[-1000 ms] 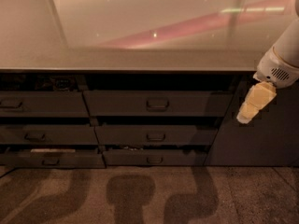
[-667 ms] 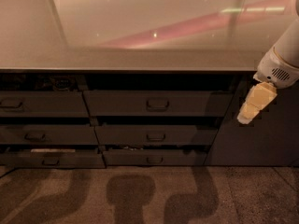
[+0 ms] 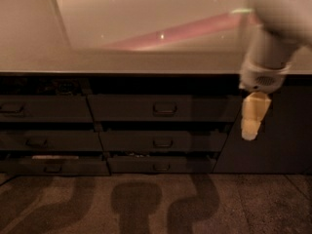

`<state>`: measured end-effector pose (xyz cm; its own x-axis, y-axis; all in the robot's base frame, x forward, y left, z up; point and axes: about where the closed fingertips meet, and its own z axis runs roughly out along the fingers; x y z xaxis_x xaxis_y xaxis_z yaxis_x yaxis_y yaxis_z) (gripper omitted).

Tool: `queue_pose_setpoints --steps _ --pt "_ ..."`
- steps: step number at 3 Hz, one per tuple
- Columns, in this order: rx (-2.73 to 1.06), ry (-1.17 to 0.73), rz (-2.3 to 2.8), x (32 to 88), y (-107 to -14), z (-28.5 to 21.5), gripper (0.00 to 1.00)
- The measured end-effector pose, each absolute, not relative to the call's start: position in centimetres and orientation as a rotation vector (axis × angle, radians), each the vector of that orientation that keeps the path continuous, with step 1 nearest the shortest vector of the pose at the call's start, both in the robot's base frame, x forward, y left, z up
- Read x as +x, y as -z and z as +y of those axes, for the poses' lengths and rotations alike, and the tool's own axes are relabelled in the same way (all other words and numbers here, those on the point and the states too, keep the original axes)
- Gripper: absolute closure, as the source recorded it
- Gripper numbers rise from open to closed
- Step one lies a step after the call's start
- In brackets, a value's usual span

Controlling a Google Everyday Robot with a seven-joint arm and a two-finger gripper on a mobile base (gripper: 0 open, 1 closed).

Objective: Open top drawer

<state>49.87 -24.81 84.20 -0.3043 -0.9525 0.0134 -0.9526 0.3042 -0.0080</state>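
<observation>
Grey, dark: the top drawer (image 3: 126, 108) sits just under the edge of the surface (image 3: 146, 62), in the uppermost row of the middle column. Its front looks shut or all but shut, with no inner floor showing

Change over the last second:
- the arm (image 3: 273, 38) fills much more of the upper right and has swung leftward
- the claw (image 3: 249, 129) hangs lower and closer to straight down; before, it was tilted and further right
- the drawer fronts are in the same places, so the cabinet is untouched

Claw now: pale yellow, in front of the seam between the drawer's right end and the plain side panel (image 3: 285, 130). Its tip is a little below the drawer's bottom edge. Open or closed: cannot tell. Nothing is seen in it. The handle (image 3: 165, 108) is well apart to its left, with no contact

Meaning for the task (judgement): this is the approach, not the pull. The drawer is not yet opened and there is no grip. The claw needs to go left to the handle, take hold, then draw back

Orientation: the front faces out toward the camera. Its long axis is horizontal, parallel to the surface edge. The handle is a small rectangular loop, centred, with its long axis the same way. Travel should be outward, square to the front, so a straight pull is preferable to a skewed one
</observation>
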Motion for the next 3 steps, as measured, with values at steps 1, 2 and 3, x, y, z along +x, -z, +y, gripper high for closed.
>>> queue_pose_setpoints --steps 1,2,3 --pt "1.936 -0.166 -2.207 49.2 -82.6 -24.2 0.0" --pt "1.944 -0.215 -2.208 50.0 -82.4 -24.5 0.0" --pt "1.986 -0.324 -2.297 48.6 -83.2 -24.4 0.0"
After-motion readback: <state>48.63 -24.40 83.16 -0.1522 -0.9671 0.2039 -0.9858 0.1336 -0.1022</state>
